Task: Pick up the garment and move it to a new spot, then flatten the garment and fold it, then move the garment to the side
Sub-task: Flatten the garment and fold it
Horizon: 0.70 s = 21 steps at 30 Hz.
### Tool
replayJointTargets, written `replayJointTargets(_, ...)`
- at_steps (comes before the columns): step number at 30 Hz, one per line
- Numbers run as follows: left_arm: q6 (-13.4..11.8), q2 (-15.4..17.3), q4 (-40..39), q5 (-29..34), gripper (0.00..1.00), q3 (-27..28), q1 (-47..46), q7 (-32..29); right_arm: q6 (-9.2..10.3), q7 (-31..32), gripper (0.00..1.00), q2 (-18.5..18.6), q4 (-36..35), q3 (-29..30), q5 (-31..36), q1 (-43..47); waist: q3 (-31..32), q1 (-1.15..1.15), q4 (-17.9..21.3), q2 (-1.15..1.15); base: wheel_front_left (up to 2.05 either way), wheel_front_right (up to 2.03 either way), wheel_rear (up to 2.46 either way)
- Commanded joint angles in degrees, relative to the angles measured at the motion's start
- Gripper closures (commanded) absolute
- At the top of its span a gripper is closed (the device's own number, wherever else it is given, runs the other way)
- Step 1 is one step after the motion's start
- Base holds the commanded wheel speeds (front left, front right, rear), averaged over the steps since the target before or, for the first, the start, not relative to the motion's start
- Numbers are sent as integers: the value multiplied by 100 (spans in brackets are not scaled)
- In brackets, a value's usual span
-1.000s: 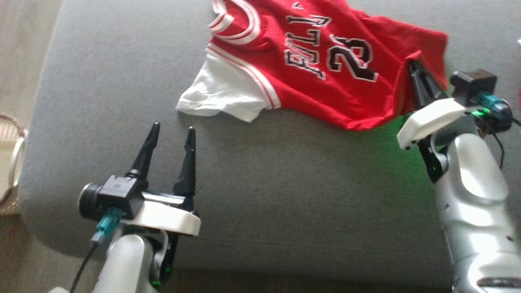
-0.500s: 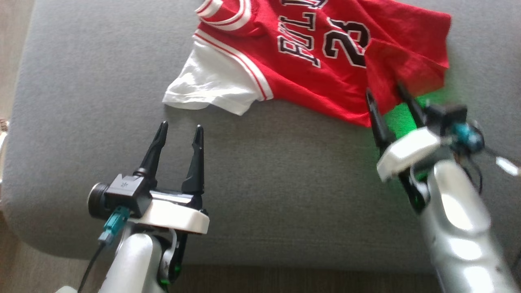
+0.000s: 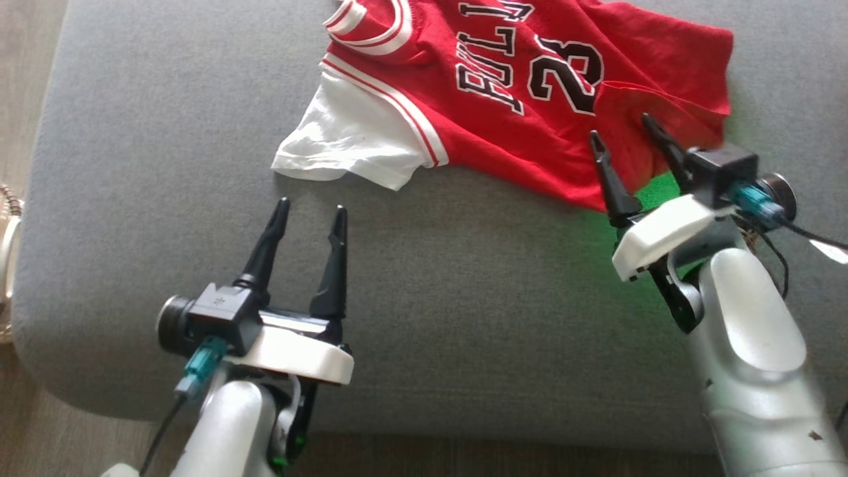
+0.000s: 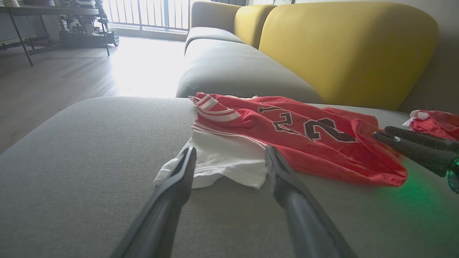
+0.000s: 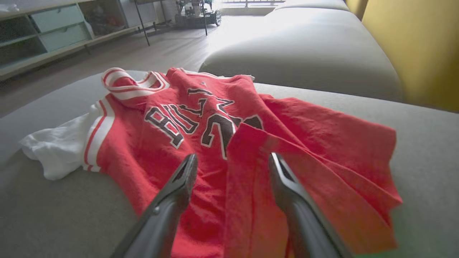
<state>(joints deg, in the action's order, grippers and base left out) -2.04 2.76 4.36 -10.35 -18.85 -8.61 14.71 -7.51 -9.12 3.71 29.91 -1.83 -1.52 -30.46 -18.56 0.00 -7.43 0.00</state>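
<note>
Having let go, the right gripper (image 3: 620,127) stood wide open, empty, over the hem of one red jersey (image 3: 503,99) on the grey cushion (image 3: 165,165); the left gripper (image 3: 313,205), also open, held nothing.

A grey sofa (image 4: 71,161) with yellow backrest (image 4: 340,46) on wooden floor (image 4: 53,79), sunlit window railings (image 4: 150,14) beyond.
</note>
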Motion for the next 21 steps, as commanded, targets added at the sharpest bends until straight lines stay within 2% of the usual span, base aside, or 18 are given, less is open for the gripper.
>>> replayJointTargets(1,-35,12,-173,-58,0,100,-94,29,2,95,0,-51,-190,-118,159,-226,2,0,-46,0,0,0,0)
replayJointTargets(7,-123,12,-171,-171,0,-70,-117,29,2,577,0,-24,-236,-10,906,-487,52,0,-254,0,0,0,0)
replayJointTargets(10,-164,12,-165,-207,0,-104,-95,29,2,811,0,23,-297,0,1053,-505,87,0,-351,0,0,0,0)
replayJointTargets(21,-207,12,-230,-192,0,-58,-28,29,2,1433,0,987,-1086,-342,1191,-264,-1,0,-427,0,0,0,0)
